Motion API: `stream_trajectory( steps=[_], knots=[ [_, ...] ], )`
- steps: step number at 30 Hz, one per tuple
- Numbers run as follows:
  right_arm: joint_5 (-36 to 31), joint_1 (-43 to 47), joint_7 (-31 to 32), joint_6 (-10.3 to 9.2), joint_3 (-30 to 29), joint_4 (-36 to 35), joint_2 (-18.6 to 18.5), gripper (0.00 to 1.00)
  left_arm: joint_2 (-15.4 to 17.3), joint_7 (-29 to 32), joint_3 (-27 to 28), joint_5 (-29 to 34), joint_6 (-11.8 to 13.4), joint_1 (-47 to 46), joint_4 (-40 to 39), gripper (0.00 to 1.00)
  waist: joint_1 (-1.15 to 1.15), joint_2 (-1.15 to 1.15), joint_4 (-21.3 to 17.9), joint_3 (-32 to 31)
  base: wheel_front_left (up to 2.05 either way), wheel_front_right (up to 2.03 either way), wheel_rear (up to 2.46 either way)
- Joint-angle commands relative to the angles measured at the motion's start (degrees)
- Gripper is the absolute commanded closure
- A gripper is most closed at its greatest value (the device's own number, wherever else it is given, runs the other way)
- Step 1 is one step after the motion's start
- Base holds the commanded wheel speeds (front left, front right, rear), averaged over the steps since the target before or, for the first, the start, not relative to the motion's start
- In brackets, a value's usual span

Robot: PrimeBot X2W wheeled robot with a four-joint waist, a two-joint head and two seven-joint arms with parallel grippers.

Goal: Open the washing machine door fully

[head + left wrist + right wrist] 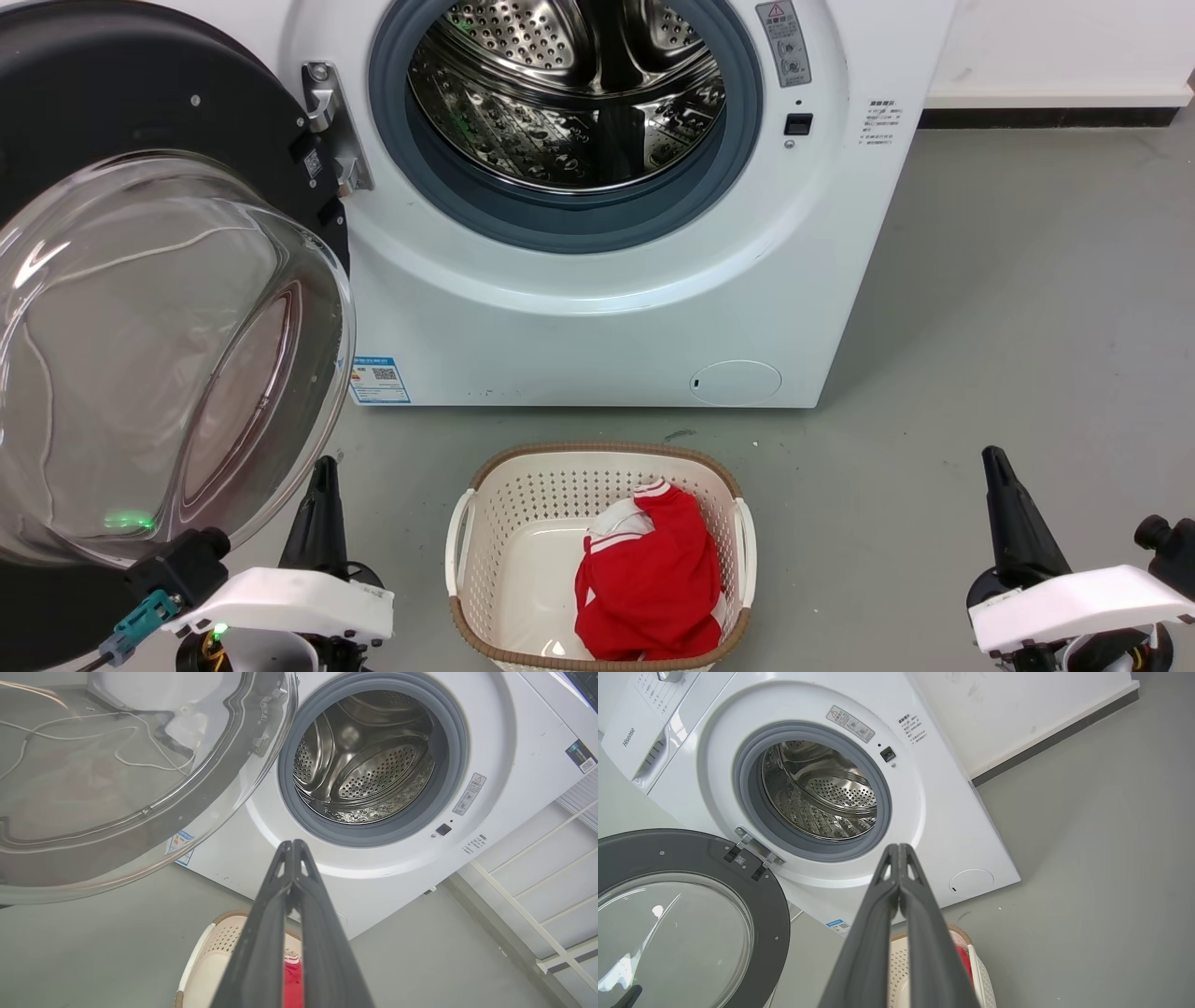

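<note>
1. Washing machine door (pixel 112 112) stands wide open at the left of the washing machine (pixel 579 317), hung on a metal hinge (pixel 327 121) at the left edge of the round opening.
2. Its black ring faces out into the room. Its clear glass bowl (pixel 159 364) bulges toward the head camera and covers the lower left of that view.
3. The opening is uncovered: a grey rubber seal (pixel 560 224) rings it, and the steel drum (pixel 569 93) with its many small holes shows inside.
4. Low on the white front sit a blue label (pixel 379 380) at the left and a round cap (pixel 736 383) toward the right.
5. The left end effector (pixel 293 845) has its two dark fingers pressed together, holding nothing. In the head view it rises at the lower left, just beside the bottom right edge of the glass bowl. The left wrist view shows a gap between the fingers and the door.
6. The right end effector (pixel 899 848) is also pressed together and holds nothing. It sits at the lower right of the head view above the grey floor (pixel 1027 327), well apart from the door and the machine.
7. A white laundry basket (pixel 464 532) with a brown rim stands on the floor just in front of the machine, between the two end effectors in the head view. A red garment (pixel 649 579) with white trim lies in its right half.
</note>
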Motion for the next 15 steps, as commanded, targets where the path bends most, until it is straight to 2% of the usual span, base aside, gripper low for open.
stream_trajectory(
  steps=[1,4,15],
  knots=[
    [2.1,-1.9,0.2,0.0,0.0,-0.3,-0.5,1.0,0.1,0.4,0.3,-1.9,-0.3,-1.6,-0.5,1.0,0.0,0.0,0.0,0.0,0.0,0.0,0.0],
    [6.5,-2.4,0.8,0.0,-0.1,0.4,-0.6,1.0,0.1,1.4,0.6,-6.3,-0.7,-1.9,-0.2,1.0,0.0,0.0,0.0,-0.1,0.0,0.0,0.0],
    [15.9,-3.4,2.2,0.0,-0.4,2.1,-0.7,1.0,0.1,3.7,1.3,-15.8,-1.4,-2.2,0.6,1.0,0.0,0.0,0.1,-0.2,0.0,0.0,0.0]
  ],
)
